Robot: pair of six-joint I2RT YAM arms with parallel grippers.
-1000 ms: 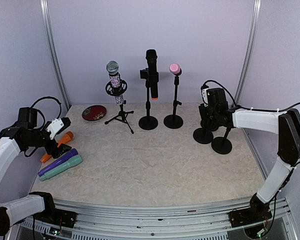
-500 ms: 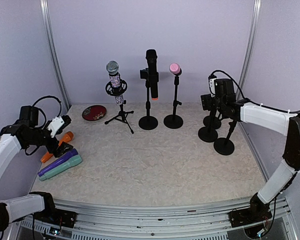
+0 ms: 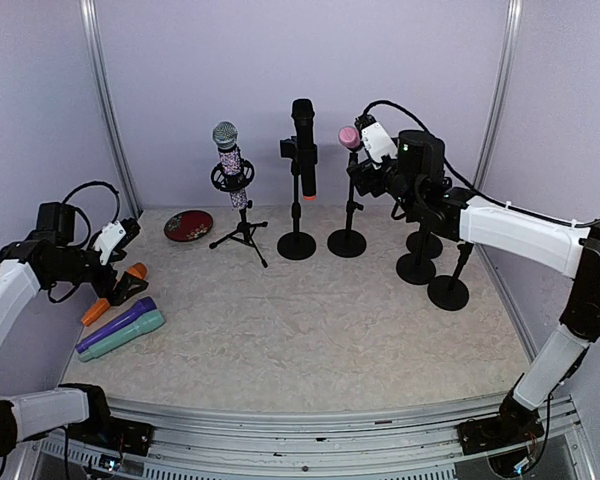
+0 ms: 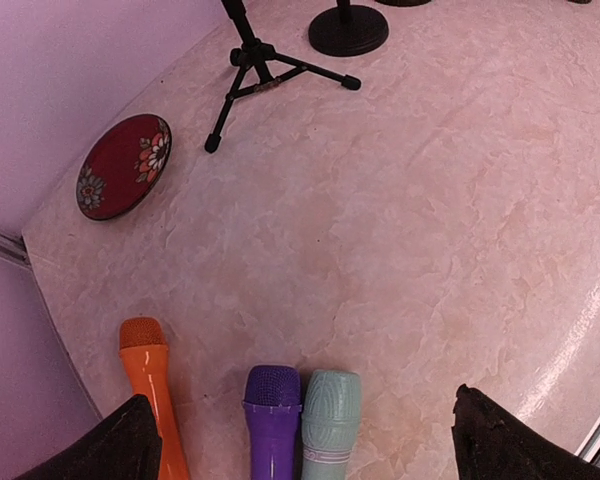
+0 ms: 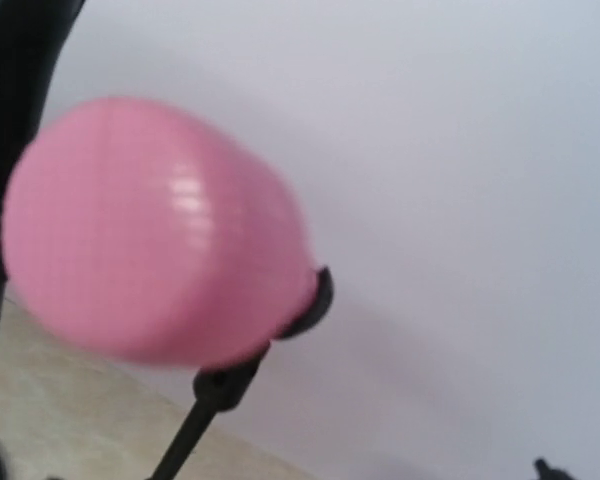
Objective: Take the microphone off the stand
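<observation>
Three microphones stand in stands at the back: a sparkly one (image 3: 230,160) on a tripod, a tall black one (image 3: 303,140), and a pink-headed one (image 3: 349,137) on a thin round-based stand (image 3: 347,242). My right gripper (image 3: 364,172) hovers open just right of the pink microphone's stand, level with its head. The right wrist view is filled by the blurred pink head (image 5: 155,230), and nothing lies between the jaws. My left gripper (image 3: 128,285) (image 4: 315,445) hangs open over the orange (image 4: 152,385), purple (image 4: 272,415) and teal (image 4: 330,415) microphones lying on the table.
A red floral plate (image 3: 188,225) (image 4: 123,167) lies at the back left. Three empty black stands (image 3: 448,290) cluster under my right arm at the right. The tripod's legs (image 4: 270,75) spread across the back-left floor.
My right arm swung from the empty stands up and left to the pink microphone, and its jaws opened. The left gripper rose slightly.
</observation>
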